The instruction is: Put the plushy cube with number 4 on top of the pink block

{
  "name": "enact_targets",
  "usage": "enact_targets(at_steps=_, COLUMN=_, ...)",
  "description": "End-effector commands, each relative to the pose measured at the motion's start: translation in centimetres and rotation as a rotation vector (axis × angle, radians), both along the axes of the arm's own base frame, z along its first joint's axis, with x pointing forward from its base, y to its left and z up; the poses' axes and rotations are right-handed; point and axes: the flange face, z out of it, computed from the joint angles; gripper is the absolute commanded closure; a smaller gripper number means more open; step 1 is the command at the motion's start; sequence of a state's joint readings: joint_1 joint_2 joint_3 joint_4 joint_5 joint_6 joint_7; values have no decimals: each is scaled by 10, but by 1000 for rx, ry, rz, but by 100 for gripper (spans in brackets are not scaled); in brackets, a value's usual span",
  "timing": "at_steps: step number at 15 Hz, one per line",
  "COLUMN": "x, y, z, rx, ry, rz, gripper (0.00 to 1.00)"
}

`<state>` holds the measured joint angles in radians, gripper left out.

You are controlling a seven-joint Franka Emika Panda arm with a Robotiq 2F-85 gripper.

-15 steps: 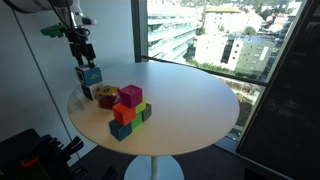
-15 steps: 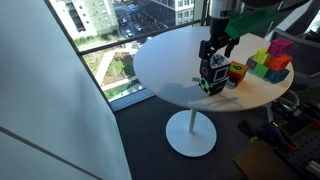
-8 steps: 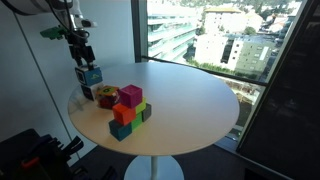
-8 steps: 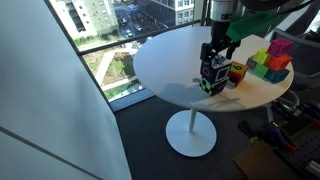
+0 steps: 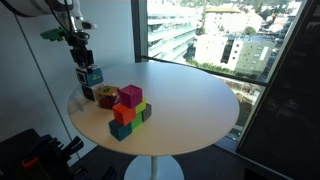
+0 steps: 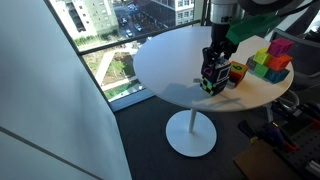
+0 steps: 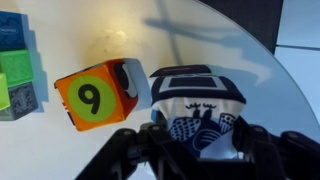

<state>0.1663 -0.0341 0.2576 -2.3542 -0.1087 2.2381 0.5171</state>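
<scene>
The plushy cube (image 5: 90, 74) (image 6: 212, 77) is blue with pale patches and sits at the table's edge. My gripper (image 5: 80, 55) (image 6: 218, 52) comes down on it from above and is closing on it. In the wrist view the cube (image 7: 198, 95) fills the space between my two dark fingers (image 7: 198, 145). I cannot tell whether it rests on the table or hangs just above it. The pink block (image 5: 130, 96) (image 6: 281, 48) sits on top of a small stack of blocks, a short way from the cube.
A multicoloured cube with an orange face numbered 9 (image 7: 95, 95) (image 5: 105, 97) (image 6: 237, 73) lies between the plush cube and the stack. The stack holds an orange-red block (image 5: 123, 113), green blocks (image 6: 265, 66) and a teal block (image 5: 120, 130). The round white table (image 5: 190, 100) stands by a window.
</scene>
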Motion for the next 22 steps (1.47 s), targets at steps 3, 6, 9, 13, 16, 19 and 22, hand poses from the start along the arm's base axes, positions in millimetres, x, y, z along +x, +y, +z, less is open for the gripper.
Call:
enact_targets(at_steps=3, x=-1, y=-4, z=23, rx=-6, ry=-13, rz=-1, gripper=81)
enact_targets(at_steps=6, x=-2, y=-11, z=43, rx=-12, ry=-24, rz=-13, gripper=92)
enact_targets(at_steps=9, x=-1, y=-24, z=66, rx=-24, ry=-32, rz=-35, gripper=92)
enact_targets(at_steps=13, x=2, y=-48, z=91, rx=-42, ry=-36, rz=-86, gripper=93)
enact_targets(at_steps=16, x=5, y=-70, z=102, rx=-48, ry=-28, rz=-132, gripper=93)
enact_targets(at_steps=19, x=9, y=-93, z=113, rx=-33, ry=-29, rz=-170, gripper=93)
enact_targets(at_steps=22, x=12, y=-115, z=123, rx=-4, ry=-36, rz=-192, gripper=93)
